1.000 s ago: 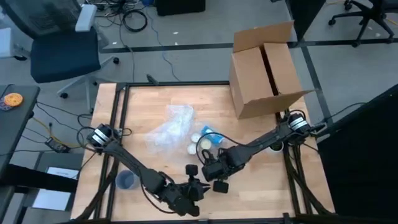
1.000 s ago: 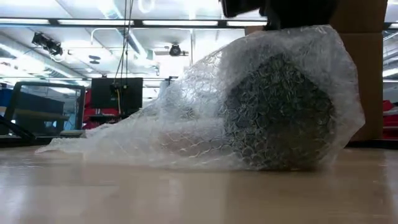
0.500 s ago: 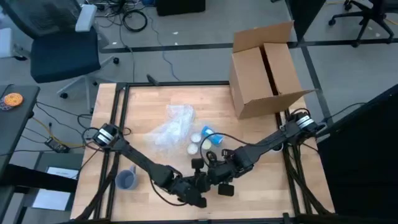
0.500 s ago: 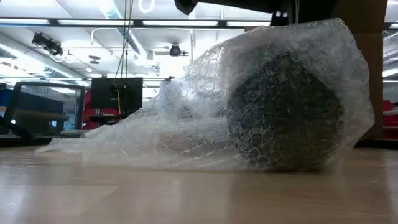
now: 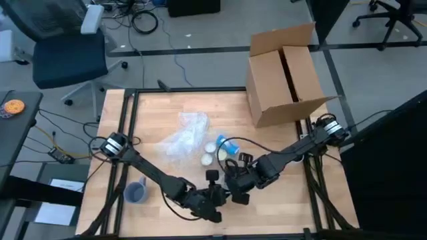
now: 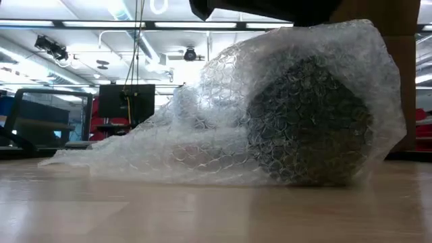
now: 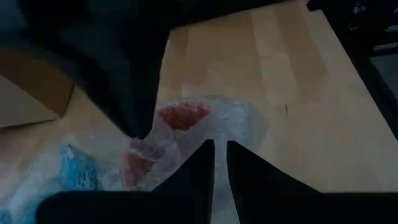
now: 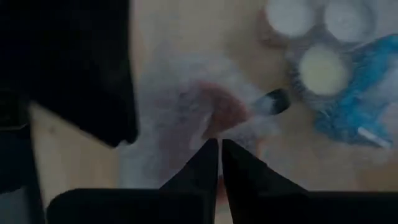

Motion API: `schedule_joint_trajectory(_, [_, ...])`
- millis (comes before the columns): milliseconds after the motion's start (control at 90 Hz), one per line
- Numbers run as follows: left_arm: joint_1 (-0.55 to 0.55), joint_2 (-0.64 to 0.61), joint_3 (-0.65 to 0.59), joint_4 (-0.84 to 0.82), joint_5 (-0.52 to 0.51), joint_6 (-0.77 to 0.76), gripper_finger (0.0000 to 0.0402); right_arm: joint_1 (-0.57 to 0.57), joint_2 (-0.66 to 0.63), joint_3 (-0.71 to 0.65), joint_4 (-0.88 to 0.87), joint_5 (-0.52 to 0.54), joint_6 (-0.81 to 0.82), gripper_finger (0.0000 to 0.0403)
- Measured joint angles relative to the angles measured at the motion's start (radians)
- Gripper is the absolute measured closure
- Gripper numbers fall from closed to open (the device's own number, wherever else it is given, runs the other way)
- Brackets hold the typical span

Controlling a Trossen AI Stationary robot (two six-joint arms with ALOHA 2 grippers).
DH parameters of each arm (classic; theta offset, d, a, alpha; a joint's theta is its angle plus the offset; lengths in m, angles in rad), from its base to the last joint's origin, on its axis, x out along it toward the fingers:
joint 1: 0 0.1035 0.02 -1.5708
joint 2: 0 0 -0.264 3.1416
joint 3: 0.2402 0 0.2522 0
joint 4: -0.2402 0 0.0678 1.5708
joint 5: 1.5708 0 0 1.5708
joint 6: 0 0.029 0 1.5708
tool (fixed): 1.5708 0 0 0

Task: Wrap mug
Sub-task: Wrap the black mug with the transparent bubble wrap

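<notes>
A mug (image 6: 307, 121) lies on its side inside clear bubble wrap (image 6: 223, 115) near the table's front edge. It shows dark in the low view and as a red patch (image 7: 183, 116) in the wrist views. In the high view both arms cover it. My left gripper (image 5: 215, 193) and my right gripper (image 5: 233, 187) meet over it, each shut on the bubble wrap (image 8: 186, 118). The wrap's loose end (image 6: 101, 158) trails flat on the table. My left gripper pinches the wrap's upper part (image 7: 186, 140) beside the mug between its two fingers, coming from above at a slant. How many layers it has cannot be told. My right gripper pinches the wrap (image 8: 214, 127) over the mug from above. The wrap stands up under the grippers (image 6: 364, 27), and the mug rests on the table.
A second heap of bubble wrap (image 5: 183, 137) lies mid-table, with white and blue mugs (image 5: 217, 150) beside it. A grey-blue mug (image 5: 135, 192) stands near the front left. An open cardboard box (image 5: 283, 73) stands at the far right corner.
My left gripper has shifted slightly to the right, at the wrapped mug beside my right gripper. The wrap's top over the mug has risen a little, and the bundle has shifted slightly sideways on the table.
</notes>
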Motion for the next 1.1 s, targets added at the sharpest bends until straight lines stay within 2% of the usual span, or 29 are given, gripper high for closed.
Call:
schedule_joint_trajectory(167, [-0.026,-0.049,0.000,-0.094,-0.016,0.002,0.0373,-0.017,0.027,-0.053,0.044,-0.037,0.001,0.0402])
schedule_joint_trajectory(367, [-0.088,-0.151,0.000,-0.328,-0.170,-0.059,0.0373,-0.013,0.065,-0.092,0.156,-0.088,-0.008,0.0402])
schedule_joint_trajectory(500, [-0.122,-0.209,0.000,-0.486,-0.222,-0.160,0.0373,-0.016,0.100,-0.096,0.176,-0.130,-0.010,0.0402])
schedule_joint_trajectory(667, [-0.166,-0.211,-0.001,-0.673,-0.260,-0.335,0.0373,-0.021,0.097,-0.096,0.179,-0.162,-0.026,0.0402])
schedule_joint_trajectory(856, [-0.195,-0.204,-0.079,-0.670,-0.277,-0.455,0.0373,-0.014,0.039,-0.052,0.112,-0.163,-0.025,0.0402])
schedule_joint_trajectory(978, [-0.199,-0.204,-0.131,-0.646,-0.279,-0.515,0.0373,0.004,0.020,0.005,0.049,-0.106,-0.025,0.0403])
schedule_joint_trajectory(1100, [-0.199,-0.204,-0.174,-0.649,-0.279,-0.556,0.0373,0.024,0.020,0.047,0.071,-0.044,-0.036,0.0403])
